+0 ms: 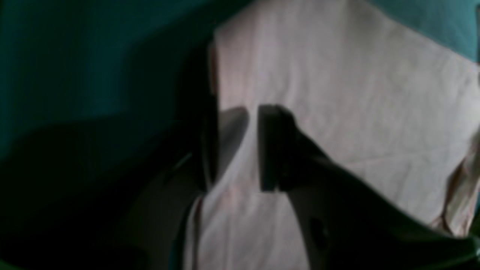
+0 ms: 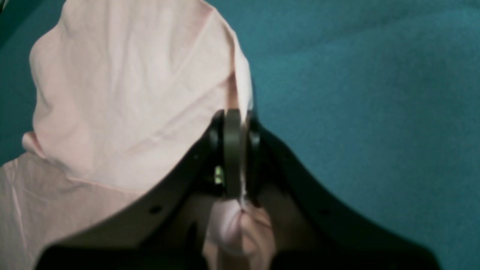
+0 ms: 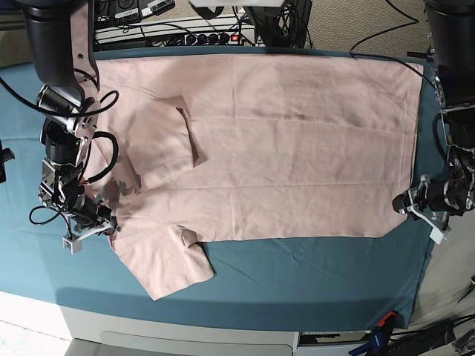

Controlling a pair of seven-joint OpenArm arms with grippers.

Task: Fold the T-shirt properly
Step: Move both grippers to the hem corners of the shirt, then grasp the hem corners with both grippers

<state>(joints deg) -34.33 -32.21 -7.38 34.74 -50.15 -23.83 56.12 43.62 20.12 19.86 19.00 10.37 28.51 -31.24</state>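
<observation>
The right gripper (image 2: 240, 150) is clenched on the T-shirt (image 3: 282, 148): in its wrist view the two jaws stand pressed together with a thin edge of pink cloth between them, and a small wad of the cloth bunches just behind them. In the base view this gripper sits low at the shirt's shoulder, beside the near sleeve, on that view's left.

The left gripper (image 1: 234, 146) is part-way open, with a clear gap between its jaws. One jaw lies over the pink cloth and the other at the shirt's edge, where a hem fold runs between them. The wrist view is dim and blurred, so I cannot tell whether the jaws actually pinch the cloth or only straddle it. In the base view this gripper is at the shirt's lower hem corner, on that view's right.

The T-shirt lies spread flat and plain side up across the worktop (image 3: 312, 274), with its hem towards the left arm and its sleeves towards the right arm. One sleeve is folded in over the body; the other sticks out towards the near edge. The worktop is covered by a teal cloth (image 3: 44, 252).

Behind the worktop lie cables (image 3: 371, 30) and a power strip (image 3: 200, 35).
</observation>
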